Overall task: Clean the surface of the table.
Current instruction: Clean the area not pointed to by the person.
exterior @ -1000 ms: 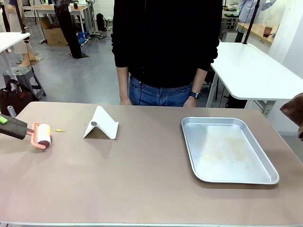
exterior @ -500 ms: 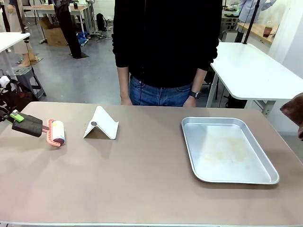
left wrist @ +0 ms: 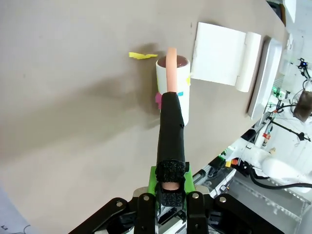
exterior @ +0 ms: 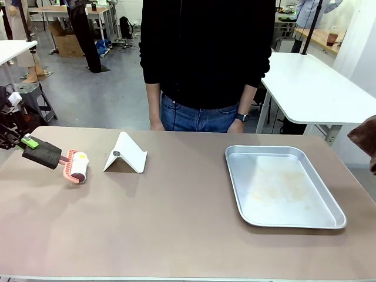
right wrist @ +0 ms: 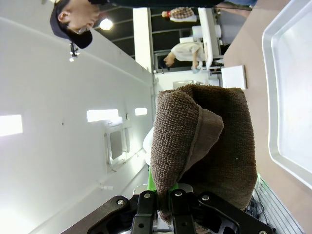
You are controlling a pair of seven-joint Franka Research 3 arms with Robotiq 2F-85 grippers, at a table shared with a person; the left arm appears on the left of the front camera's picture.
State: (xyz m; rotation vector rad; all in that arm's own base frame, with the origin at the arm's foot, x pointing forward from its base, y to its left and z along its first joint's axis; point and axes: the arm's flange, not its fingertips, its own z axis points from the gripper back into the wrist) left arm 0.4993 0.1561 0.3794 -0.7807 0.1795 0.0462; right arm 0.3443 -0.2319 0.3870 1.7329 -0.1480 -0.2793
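Note:
The taupe-brown table [exterior: 176, 223] spans the front view. My left gripper [exterior: 27, 143] is shut on the pink handle [exterior: 42, 155] of a lint roller [exterior: 78, 167], whose head rests on the table's left part. In the left wrist view the gripper [left wrist: 170, 184] holds that handle [left wrist: 170, 131]; the white roller [left wrist: 173, 87] carries small coloured bits, and a yellow scrap [left wrist: 141, 55] lies just beside it. My right gripper [right wrist: 170, 201] is shut on a folded brown towel [right wrist: 204, 141], which also shows at the right edge [exterior: 365, 138], off the table.
A white folded stand [exterior: 125, 154] sits just right of the roller. A metal tray [exterior: 282, 185] with faint stains lies on the right half. A person in a black top stands at the far edge, hands [exterior: 155, 125] by the table.
My left gripper has pushed the roller to the right along the table, onto the spot where the yellow scrap lay. The towel at the right has stayed still.

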